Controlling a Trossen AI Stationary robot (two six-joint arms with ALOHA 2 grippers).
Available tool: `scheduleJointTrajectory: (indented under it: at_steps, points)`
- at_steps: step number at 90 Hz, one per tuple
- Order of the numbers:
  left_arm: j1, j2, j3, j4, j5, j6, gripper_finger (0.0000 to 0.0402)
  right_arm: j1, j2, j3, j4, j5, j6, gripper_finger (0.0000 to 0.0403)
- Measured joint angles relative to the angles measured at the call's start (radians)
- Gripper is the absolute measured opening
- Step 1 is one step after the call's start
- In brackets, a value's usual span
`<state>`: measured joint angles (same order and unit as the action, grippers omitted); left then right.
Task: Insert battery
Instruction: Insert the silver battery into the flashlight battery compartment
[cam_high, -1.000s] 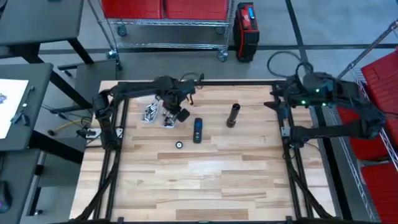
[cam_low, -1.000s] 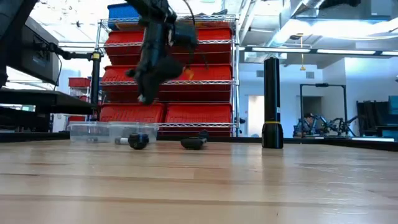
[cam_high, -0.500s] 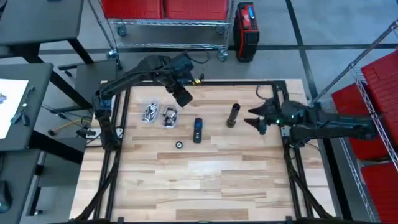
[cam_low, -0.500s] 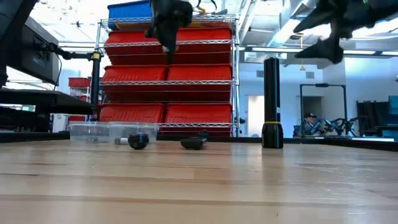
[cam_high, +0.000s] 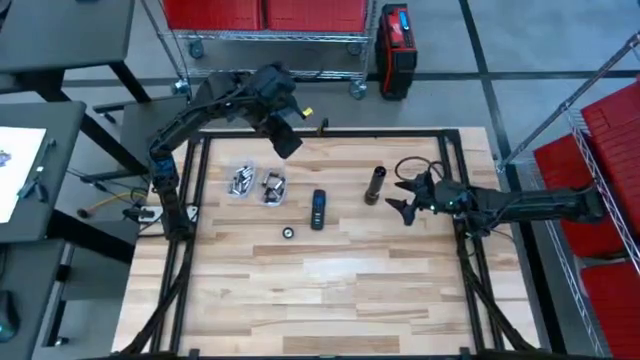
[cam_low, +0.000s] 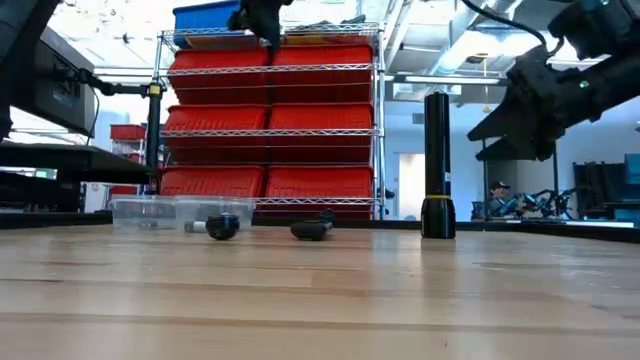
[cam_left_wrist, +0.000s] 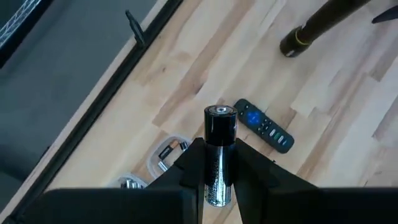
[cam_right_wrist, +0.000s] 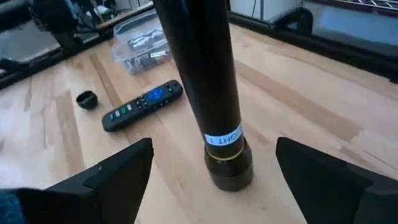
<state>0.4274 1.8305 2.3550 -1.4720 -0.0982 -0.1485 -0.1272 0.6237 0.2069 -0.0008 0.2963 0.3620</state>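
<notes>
Left gripper (cam_left_wrist: 219, 163) clamped on battery (cam_left_wrist: 219, 152), right gripper (cam_high: 403, 195) spread wide beside upright flashlight (cam_high: 374, 185)

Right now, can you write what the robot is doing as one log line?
left gripper: shut on battery, raised over far edge | right gripper: open, beside flashlight | flashlight: upright, untouched | cap: off

two arms over table (cam_high: 330, 290): left gripper (cam_high: 287, 143) one, right gripper (cam_high: 403, 196) one. one flashlight (cam_high: 374, 185), upright. one remote (cam_high: 317, 208). one small black cap (cam_high: 288, 233). two clear containers (cam_high: 254, 184) side by side, loose batteries inside, count unclear. one battery (cam_left_wrist: 219, 155) pinched between left gripper's fingers (cam_left_wrist: 187, 172). one wire rack (cam_low: 270, 120) behind table, red bins on three shelves, one blue bin on top. one person (cam_low: 495, 200) far off in room.
</notes>
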Motion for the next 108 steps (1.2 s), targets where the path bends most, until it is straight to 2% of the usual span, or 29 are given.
scheduleJointTrajectory:
  at_steps: [7,29,42,60,86,97,108]
  points:
    - [0.0,0.0,0.0,0.002,0.0,0.011,0.0037,0.0,0.034,-0.012,0.024,-0.015,-0.029,0.0329]
    - [0.0,0.001,0.0,0.004,0.0,0.014,0.0037,-0.01,0.205,-0.033,0.264,0.002,-0.107,0.0329]
    - [0.0,0.001,0.0,0.004,0.0,0.014,0.0037,-0.04,0.336,-0.034,0.354,0.003,-0.134,0.0329]
    - [0.0,0.001,0.0,0.004,0.0,0.015,0.0037,-0.091,0.471,-0.031,0.564,0.003,-0.188,0.0329]
    - [0.0,0.001,0.0,0.005,0.0,0.059,0.0037,-0.125,0.621,0.049,0.591,-0.06,-0.26,0.0325]
    - [0.0,0.001,0.0,0.005,0.0,0.059,0.0037,-0.131,0.657,0.083,0.585,-0.061,-0.261,0.029]
    - [0.0,0.001,0.0,0.006,0.0,0.066,0.0037,-0.131,0.665,0.091,0.585,-0.063,-0.259,0.0203]
